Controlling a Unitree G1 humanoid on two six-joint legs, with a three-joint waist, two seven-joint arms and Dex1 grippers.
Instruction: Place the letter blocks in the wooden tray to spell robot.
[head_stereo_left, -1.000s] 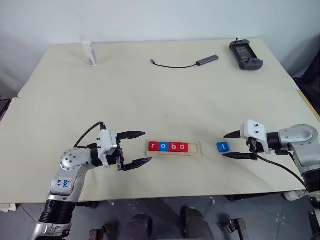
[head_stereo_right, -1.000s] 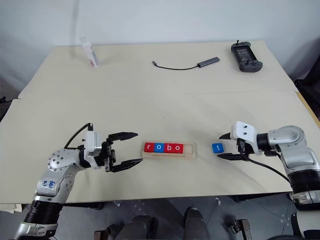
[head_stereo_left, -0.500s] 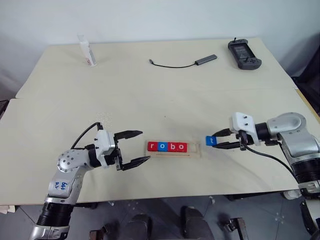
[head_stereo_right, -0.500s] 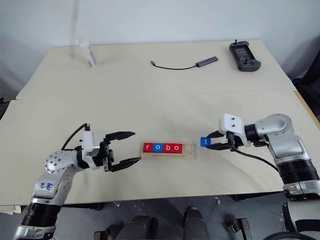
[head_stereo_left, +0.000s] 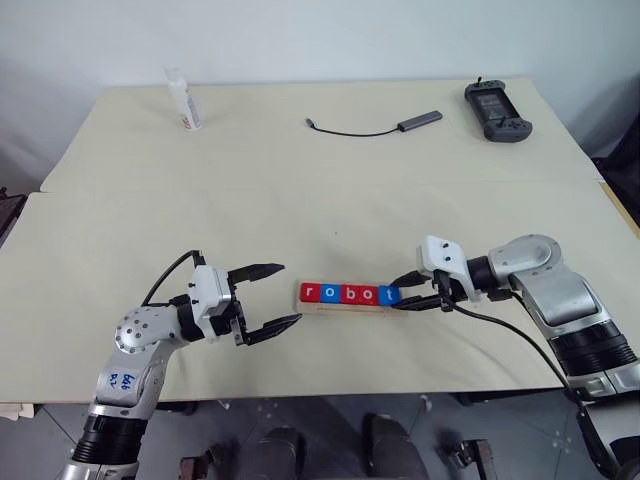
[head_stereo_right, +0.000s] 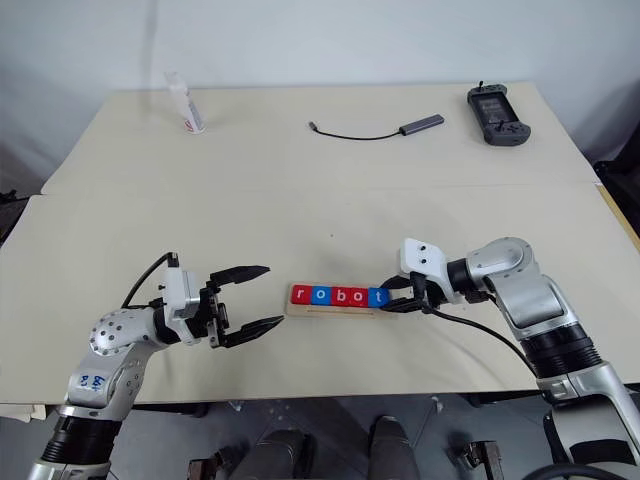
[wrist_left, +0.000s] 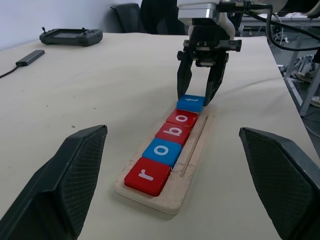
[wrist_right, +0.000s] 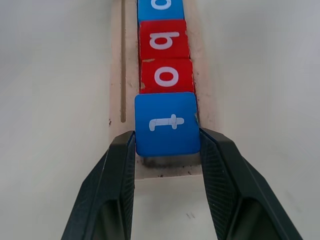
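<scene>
Wooden tray (head_stereo_left: 345, 308) at lower centre of the head frames, flat on the pale counter (head_stereo_left: 320, 200), long axis running left to right. Four letter blocks seated in a row on the tray: red r (wrist_left: 147, 175), blue o (wrist_left: 162, 151), red b (wrist_left: 173, 133), red o (wrist_left: 182, 119). Fifth block, blue t (wrist_right: 167, 123), at the right end of the row, just beside the red o and over the tray's end, tilted slightly in the right wrist view; contact with the tray surface not determinable. Right gripper (head_stereo_left: 408, 293) right of the tray, angled down toward the left of the frame, fingers (wrist_right: 116, 172) clamped on the two opposite sides of the blue t. Left gripper (head_stereo_left: 275, 295) left of the tray, near but apart from it, pointing level toward the tray, fingers (head_stereo_left: 262, 270) spread wide with nothing between them. Along the upper edge of the frame, well apart from the tray: small white bottle (head_stereo_left: 182, 99) at upper left, grey adapter with black cable (head_stereo_left: 372, 127) at upper centre, dark handheld controller (head_stereo_left: 499, 111) at upper right.
</scene>
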